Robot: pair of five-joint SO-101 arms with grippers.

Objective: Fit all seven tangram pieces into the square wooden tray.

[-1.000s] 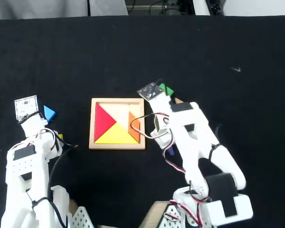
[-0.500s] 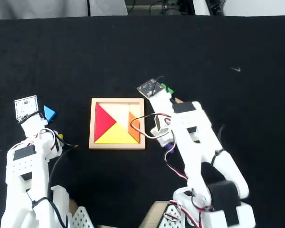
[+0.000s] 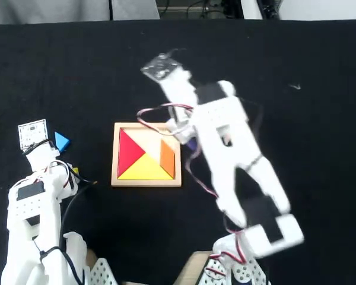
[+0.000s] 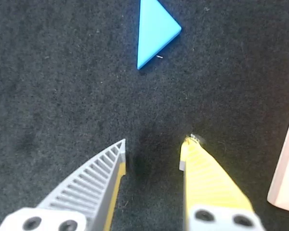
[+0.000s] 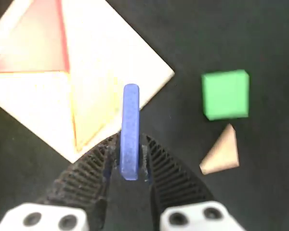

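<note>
since the blue piece [image 5: 130,106] must go into the tray [image 5: 144,50], the right gripper [image 5: 130,144] clamps it on edge near a tray corner; the left gripper [image 4: 154,144] is partly open.

The black-covered table [image 3: 320,136] is viewed from above. The square wooden tray [image 3: 146,183] is set directly on it near the middle, and a light-blue triangle [image 3: 61,141] is laid well off to one side. A green square [image 5: 225,94] and a tan triangle [image 5: 222,153] are placed near one tray corner, close together but not touching.
</note>
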